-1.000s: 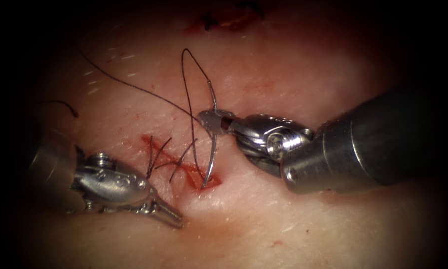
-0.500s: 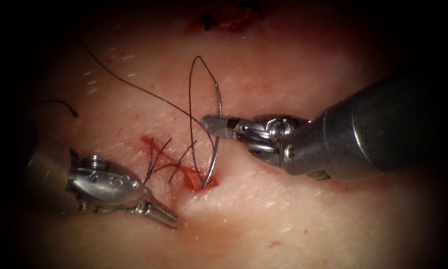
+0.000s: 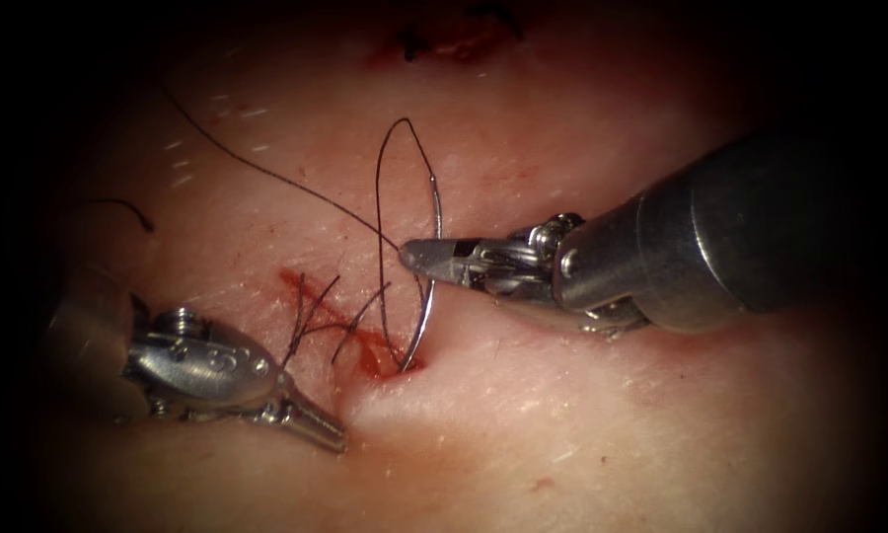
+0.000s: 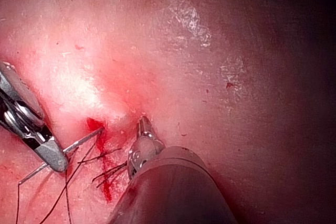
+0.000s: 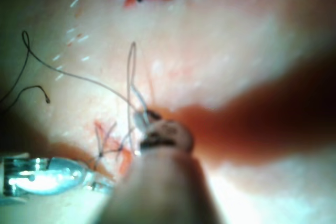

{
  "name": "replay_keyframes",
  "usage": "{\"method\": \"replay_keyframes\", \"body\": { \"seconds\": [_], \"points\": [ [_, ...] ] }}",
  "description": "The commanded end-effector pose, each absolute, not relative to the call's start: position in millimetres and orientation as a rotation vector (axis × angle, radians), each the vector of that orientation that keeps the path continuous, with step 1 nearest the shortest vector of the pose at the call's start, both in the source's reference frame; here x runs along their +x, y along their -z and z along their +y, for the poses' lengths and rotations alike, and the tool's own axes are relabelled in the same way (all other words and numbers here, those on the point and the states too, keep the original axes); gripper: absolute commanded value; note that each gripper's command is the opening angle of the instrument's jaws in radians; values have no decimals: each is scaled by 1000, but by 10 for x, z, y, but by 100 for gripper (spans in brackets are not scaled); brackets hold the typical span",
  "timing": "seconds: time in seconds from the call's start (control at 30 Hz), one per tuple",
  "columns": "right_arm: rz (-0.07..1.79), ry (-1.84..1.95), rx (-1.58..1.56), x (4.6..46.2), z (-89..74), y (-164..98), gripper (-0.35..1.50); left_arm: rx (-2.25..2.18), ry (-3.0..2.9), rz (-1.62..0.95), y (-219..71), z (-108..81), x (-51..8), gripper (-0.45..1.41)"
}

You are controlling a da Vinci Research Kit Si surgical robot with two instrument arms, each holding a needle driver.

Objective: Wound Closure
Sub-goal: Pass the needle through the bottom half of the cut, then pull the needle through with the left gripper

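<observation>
Right tool (image 3: pixel 414 259) grips curved needle (image 3: pixel 426 306).

Tissue (image 3: pixel 582 434) is the carrying surface: pale, with a short cut (image 3: pixel 350 331) ringed by red fluid (image 3: pixel 375 357). Cut ends of thread (image 3: pixel 311 306) lie across the cut. Long thread (image 3: pixel 266 173) trails over the tissue left of it.

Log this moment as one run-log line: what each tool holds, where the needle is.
right tool: shut on needle mid-curve | needle: tip in cut | left tool: shut, holds nothing, pressing tissue
</observation>
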State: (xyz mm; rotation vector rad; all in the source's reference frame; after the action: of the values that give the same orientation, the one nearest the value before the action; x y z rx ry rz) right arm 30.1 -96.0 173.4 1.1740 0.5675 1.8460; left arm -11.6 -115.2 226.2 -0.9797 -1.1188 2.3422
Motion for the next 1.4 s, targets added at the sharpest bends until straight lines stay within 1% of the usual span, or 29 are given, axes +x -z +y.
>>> {"method": "replay_keyframes", "body": {
  "seconds": [0.03,0.43,0.67,0.73,0.77,0.8,0.83,0.87,0.9,0.93,0.97,1.0,1.03,1.07,1.1,1.13,1.2,1.23,1.3,1.37,1.4],
  "points": [
    [563,-1852,1185,309,-974,-1735,-35,-982,-2335,-1127,-2260,-1167,-128,-45],
    [567,-1915,1315,326,-1003,-1723,-35,-982,-2335,-1126,-2261,-1166,-129,-45],
    [558,-1924,1325,331,-1002,-1711,-35,-982,-2335,-1125,-2261,-1166,-129,-45],
    [660,-1895,1232,331,-996,-1713,-35,-982,-2334,-1125,-2261,-1166,-129,-45],
    [660,-1895,1232,331,-996,-1713,-35,-982,-2334,-1125,-2261,-1166,-129,-45],
    [806,-1836,1045,328,-990,-1718,49,-981,-2333,-1126,-2259,-1167,-129,-45],
    [839,-1807,987,327,-987,-1721,83,-981,-2332,-1126,-2258,-1167,-129,-45],
    [866,-1770,939,324,-984,-1723,103,-981,-2331,-1127,-2256,-1167,-129,-45],
    [896,-1722,886,320,-982,-1726,116,-976,-2324,-1125,-2254,-1168,-129,-45],
    [911,-1693,845,317,-980,-1729,121,-989,-2338,-1115,-2252,-1168,-129,-45],
    [940,-1626,744,309,-975,-1733,131,-1037,-2378,-1092,-2247,-1170,-129,-45],
    [954,-1582,693,306,-973,-1734,133,-1064,-2395,-1077,-2245,-1170,-130,-45],
    [983,-1526,568,294,-966,-1738,143,-1167,-2460,-1022,-2238,-1170,-133,-25],
    [988,-1514,538,291,-964,-1740,145,-1200,-2473,-994,-2235,-1168,-135,-15],
    [988,-1514,538,291,-964,-1740,145,-1200,-2473,-994,-2235,-1168,-135,-15],
    [997,-1481,471,283,-961,-1742,148,-1269,-2498,-937,-2231,-1166,-136,-8],
    [996,-1467,451,279,-960,-1742,148,-1316,-2500,-891,-2228,-1164,-136,-5],
    [1002,-1448,421,271,-959,-1742,148,-1383,-2502,-821,-2224,-1161,-136,4],
    [1007,-1437,392,262,-957,-1742,148,-1439,-2510,-750,-2219,-1161,-136,12],
    [1014,-1355,333,251,-953,-1740,148,-1466,-2530,-657,-2214,-1164,-138,29],
    [1014,-1337,334,249,-952,-1740,148,-1474,-2531,-637,-2212,-1164,-140,31]
  ]
}}
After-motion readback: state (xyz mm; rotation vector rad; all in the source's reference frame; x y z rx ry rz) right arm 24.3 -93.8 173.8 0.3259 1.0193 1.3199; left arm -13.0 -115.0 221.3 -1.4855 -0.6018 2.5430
